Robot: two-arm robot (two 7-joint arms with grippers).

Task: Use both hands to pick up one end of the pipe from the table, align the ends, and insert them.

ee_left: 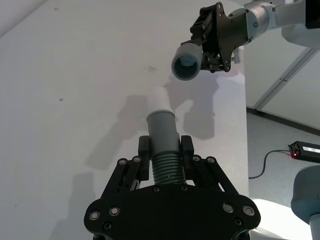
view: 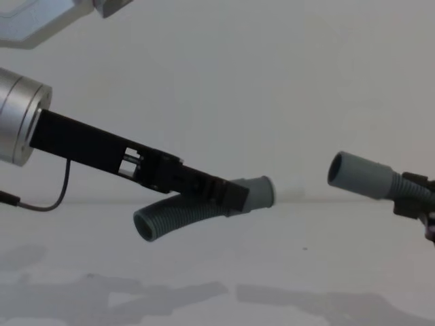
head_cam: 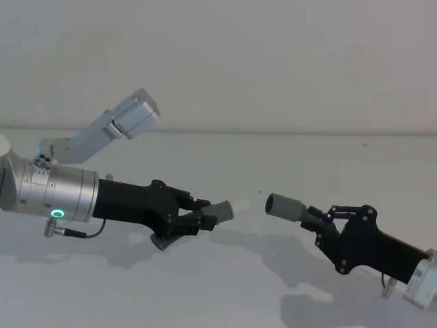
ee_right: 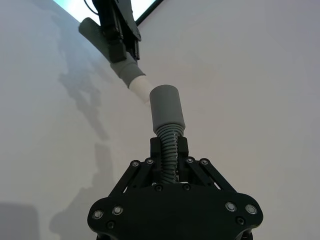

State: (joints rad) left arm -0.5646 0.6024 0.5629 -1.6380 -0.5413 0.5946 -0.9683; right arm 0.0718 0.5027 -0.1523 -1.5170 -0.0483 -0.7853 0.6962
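White counter [head_cam: 225,287] lies below both raised claws: left claw [head_cam: 205,217] clamps the white-tipped hose [head_cam: 229,210], right claw [head_cam: 321,220] clamps the socket hose [head_cam: 287,206], ends facing, apart.

I see a plain matte white bench [head_cam: 225,273], flat, wide, reaching back to the pale wall, a few tiny dark specks [ee_left: 61,99] on it, soft grey shadows [head_cam: 273,266] across the near part

Left gripper [head_cam: 205,217] and right gripper [head_cam: 315,222] both raised, jaws clamped on hoses, pointing inward toward each other, apart.
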